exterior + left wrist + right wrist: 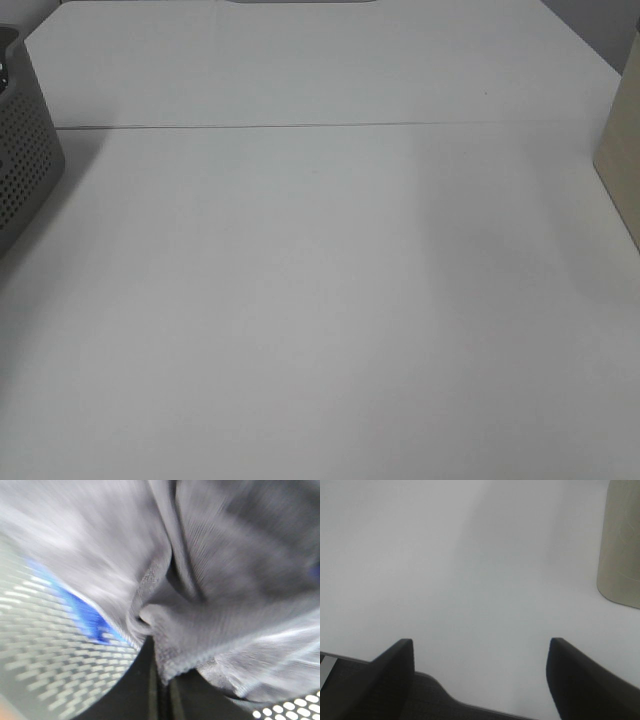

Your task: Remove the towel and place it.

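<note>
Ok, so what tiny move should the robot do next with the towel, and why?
Probably raise the left fingers straight up a little. They look shut on a bunched fold of the towel, right beside the grey basket with its holey wall, so a small lift should start drawing the cloth clear.

The table [320,300] is white, smooth and matt, with no gloss and only a thin seam line across it. The basket [25,160] looks like grey plastic, matt, punched with small round holes. The towel [225,570] is cloth — grey, with a fine ribbed weave, soft folds and a stitched hem; blur hides any finer nap. The right fingers [395,675] are black and matt, the material unclear. A beige panel [622,150] shows a pale, faintly grained, dull face.
</note>
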Robot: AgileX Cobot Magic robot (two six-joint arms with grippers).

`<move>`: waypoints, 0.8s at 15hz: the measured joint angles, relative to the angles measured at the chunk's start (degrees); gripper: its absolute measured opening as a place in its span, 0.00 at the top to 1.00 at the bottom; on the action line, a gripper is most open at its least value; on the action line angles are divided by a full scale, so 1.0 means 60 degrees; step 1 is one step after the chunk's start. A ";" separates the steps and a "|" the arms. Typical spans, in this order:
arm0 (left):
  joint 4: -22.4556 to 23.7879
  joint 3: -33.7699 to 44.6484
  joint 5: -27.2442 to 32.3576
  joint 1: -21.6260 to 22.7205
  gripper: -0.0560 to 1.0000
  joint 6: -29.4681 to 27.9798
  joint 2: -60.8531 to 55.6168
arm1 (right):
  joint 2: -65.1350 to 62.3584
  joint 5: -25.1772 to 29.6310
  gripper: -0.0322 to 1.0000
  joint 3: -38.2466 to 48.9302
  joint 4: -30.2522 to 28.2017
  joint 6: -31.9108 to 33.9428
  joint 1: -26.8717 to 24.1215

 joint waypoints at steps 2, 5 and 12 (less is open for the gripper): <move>-0.0115 0.0000 0.0010 -0.0735 0.95 -0.0210 -0.1108 | 0.0000 0.0000 0.28 0.0000 0.0000 0.0000 0.0000; -0.0220 0.0000 0.0038 -0.1662 0.95 -0.0955 -0.2502 | 0.0000 0.0000 0.28 0.0000 0.0000 0.0000 0.0000; -0.0229 -0.0010 -0.0210 -0.4020 0.95 -0.1881 -0.4870 | 0.0000 0.0000 0.28 0.0000 0.0000 0.0000 0.0000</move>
